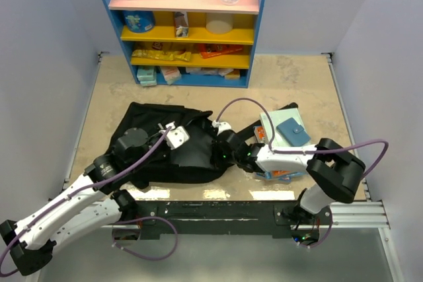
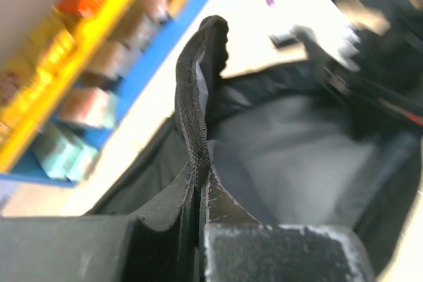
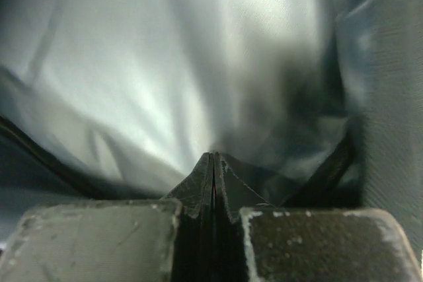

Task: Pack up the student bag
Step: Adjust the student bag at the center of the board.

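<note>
Losing the pinched rim is the nearest hazard. The left gripper (image 2: 201,186) is clamped tight on a thin fold of black webbing at the mouth of the student bag (image 1: 173,163). Only a narrow edge sits between its pads, so a tug from either arm could pull the cloth free and let the opening sag closed. Just beyond, the right gripper (image 3: 213,163) sits inside that mouth, facing the pale grey lining (image 3: 165,84). Its jaws are pressed fully together with nothing visible between them. Pulling out at a careless angle could snag the lining or a strap and drag the whole bag, which lies flat on the table (image 1: 297,84), left of centre, with its opening turned to the right. The two wrists work close together there, so a knock between them, or a catch on the purple cable (image 1: 250,101), is a fair worry. To the right of the bag, just beside its mouth, a stack of books (image 1: 285,133) lies partly under the right arm. A sweep of that arm might push the stack askew or toward the table's right edge. Far back, the blue shelf (image 1: 192,77) stands well apart from all this and looks to be in no danger.
</note>
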Motion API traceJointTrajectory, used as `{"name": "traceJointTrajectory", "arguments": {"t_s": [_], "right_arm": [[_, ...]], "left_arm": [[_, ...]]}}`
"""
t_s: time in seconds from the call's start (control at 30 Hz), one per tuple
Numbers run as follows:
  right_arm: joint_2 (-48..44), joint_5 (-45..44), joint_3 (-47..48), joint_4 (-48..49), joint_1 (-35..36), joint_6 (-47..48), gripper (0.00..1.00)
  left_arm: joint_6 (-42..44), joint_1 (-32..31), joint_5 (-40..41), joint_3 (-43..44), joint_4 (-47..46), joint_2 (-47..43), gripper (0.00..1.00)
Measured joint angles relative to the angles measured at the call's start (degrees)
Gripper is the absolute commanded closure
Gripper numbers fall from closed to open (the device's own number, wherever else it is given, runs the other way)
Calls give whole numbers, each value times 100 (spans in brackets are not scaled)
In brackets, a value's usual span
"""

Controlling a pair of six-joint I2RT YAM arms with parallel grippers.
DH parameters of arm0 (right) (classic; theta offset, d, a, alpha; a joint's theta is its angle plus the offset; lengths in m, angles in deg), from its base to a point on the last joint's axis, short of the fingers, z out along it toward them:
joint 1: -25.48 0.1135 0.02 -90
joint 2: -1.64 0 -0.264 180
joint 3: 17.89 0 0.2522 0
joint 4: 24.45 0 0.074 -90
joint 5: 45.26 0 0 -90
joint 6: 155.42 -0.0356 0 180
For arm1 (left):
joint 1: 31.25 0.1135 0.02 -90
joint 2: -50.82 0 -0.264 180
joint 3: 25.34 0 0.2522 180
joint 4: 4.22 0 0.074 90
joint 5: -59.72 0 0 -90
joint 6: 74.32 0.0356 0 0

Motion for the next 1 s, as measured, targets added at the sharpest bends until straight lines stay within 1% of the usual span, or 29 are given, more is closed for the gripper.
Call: {"name": "traceJointTrajectory", "arguments": {"t_s": [0.07, 0.1, 0.17, 0.2, 0.23, 0.3, 0.37, 0.43, 0.53, 0.6, 0.73, 0.93, 1.0], "right_arm": [[-103, 7, -221, -9, 144, -17, 100], [-157, 9, -293, -35, 238, -22, 81], [-304, -13, -326, -138, 376, -42, 56], [-426, -68, -310, -243, 411, -26, 35], [-551, -140, -282, -354, 424, 4, 30], [-844, -374, -44, -728, 352, 149, 23], [-1045, -575, 363, -890, 146, 334, 22], [-1058, -776, 859, -901, -114, 575, 19], [-802, -1084, 1510, -868, -407, 1014, 18], [-568, -1224, 1751, -861, -492, 1357, 16], [-151, -1215, 1810, -1019, -483, 1998, 16], [37, -973, 1744, -1056, -479, 2435, 18], [50, -859, 1685, -916, -479, 2503, 20]], "left_arm": [[151, 0, 31, -2, -245, 2, 100], [214, 2, 48, 0, -367, 15, 100], [299, 11, 4, 44, -415, 63, 100], [334, 26, -101, 85, -341, 83, 100], [348, 33, -232, 133, -214, 87, 100], [382, 44, -575, 245, 136, 9, 100], [402, 44, -861, 339, 476, -142, 100], [439, 44, -1060, 407, 745, -278, 100], [514, 46, -1305, 474, 1123, -457, 100], [542, 46, -1399, 485, 1338, -564, 100], [546, 46, -1486, 485, 1650, -743, 100], [549, 48, -1582, 485, 1825, -940, 100], [551, 48, -1637, 487, 1864, -944, 100]]}}
